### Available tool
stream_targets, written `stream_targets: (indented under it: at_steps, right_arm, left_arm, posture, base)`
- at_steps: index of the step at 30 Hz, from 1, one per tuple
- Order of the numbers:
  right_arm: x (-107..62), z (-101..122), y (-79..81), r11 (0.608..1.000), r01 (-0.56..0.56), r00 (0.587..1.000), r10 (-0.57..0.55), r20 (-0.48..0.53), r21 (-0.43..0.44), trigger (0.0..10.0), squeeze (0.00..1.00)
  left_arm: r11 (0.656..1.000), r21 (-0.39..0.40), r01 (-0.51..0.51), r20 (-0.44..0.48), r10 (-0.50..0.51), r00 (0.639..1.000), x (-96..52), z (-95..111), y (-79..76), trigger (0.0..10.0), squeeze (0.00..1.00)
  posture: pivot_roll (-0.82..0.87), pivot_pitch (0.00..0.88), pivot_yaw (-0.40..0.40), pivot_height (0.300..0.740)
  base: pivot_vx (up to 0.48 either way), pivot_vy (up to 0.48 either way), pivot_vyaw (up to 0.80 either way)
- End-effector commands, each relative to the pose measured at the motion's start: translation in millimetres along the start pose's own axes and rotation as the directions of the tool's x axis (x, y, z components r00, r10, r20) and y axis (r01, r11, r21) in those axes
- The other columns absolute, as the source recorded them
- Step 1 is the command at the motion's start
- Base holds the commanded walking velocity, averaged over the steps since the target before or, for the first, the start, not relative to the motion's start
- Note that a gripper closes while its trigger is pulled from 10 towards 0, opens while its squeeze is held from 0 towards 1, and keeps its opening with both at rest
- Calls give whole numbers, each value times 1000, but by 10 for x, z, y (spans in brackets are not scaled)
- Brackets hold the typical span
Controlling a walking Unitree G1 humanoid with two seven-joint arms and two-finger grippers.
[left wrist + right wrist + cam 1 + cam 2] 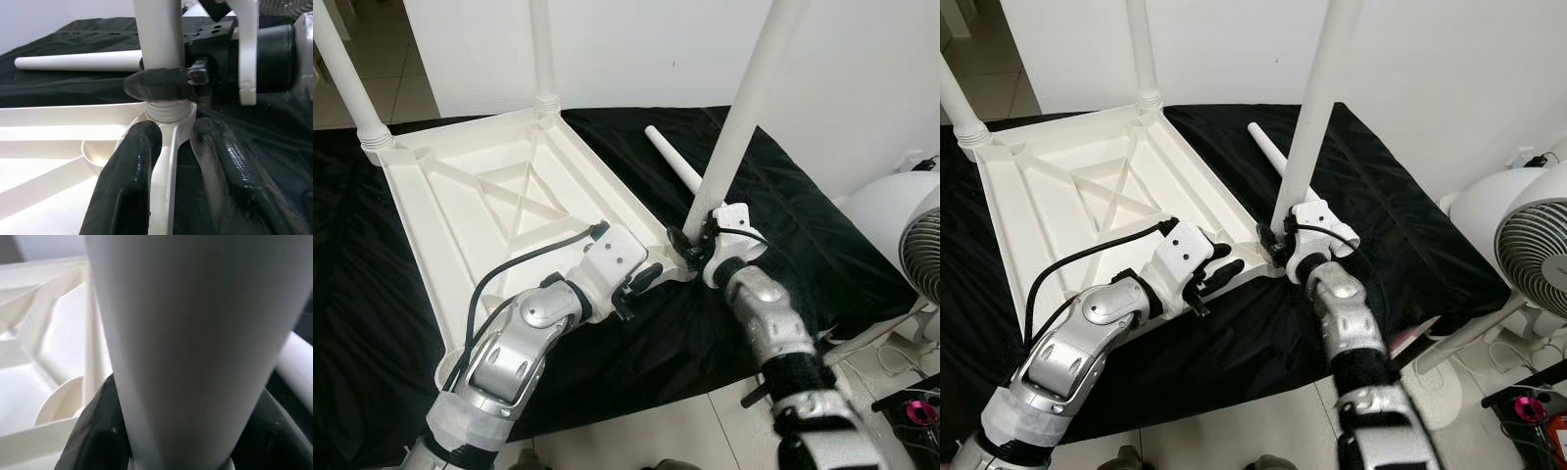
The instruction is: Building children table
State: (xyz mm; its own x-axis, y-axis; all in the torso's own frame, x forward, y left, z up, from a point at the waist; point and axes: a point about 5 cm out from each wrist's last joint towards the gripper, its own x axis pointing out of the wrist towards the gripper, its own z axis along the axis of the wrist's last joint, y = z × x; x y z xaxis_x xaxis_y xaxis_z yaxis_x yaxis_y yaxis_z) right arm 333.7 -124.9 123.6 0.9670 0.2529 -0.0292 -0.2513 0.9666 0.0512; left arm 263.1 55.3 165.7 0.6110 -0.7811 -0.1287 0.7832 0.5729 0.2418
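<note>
White plastic, ribbed underneath, the tabletop (499,196) lies upside down on a black cloth (803,245), two legs already standing at its far corners. At the near corner, toward five o'clock, the right gripper (693,247) clamps a third leg (744,117) just above its threaded base. The left gripper (641,284) straddles the corner's edge, fingers (127,186) narrowly parted. A spare leg (674,157) lies behind; the left wrist view alone shows the threads.

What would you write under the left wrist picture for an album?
Left gripper fingers straddle the upturned table's corner edge while the right gripper grips the upright leg at its socket.
</note>
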Motion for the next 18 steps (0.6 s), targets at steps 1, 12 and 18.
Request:
stream_targets:
  at_steps: [1,12,18]
  right_arm:
    - [-38,-138,-22,999,50,996,-49,-71,16,10000,0]
    - [-109,-37,301,969,229,973,-228,-23,94,10000,0]
    - [-137,22,258,964,258,966,-258,-2,60,10000,478]
  left_arm:
    - [1000,-1,-3,-3,3,1000,2,5,-18,10000,0]
    - [1000,0,-2,-3,2,1000,-1,9,-18,10000,0]
    - [1000,3,1,-4,-1,1000,-6,9,-20,10000,0]
  posture:
    - [-12,12,-51,740]
    - [-3,6,-53,740]
    - [-1,3,-56,740]
  base:
    - [0,0,0]
    - [0,0,0]
    - [0,0,0]
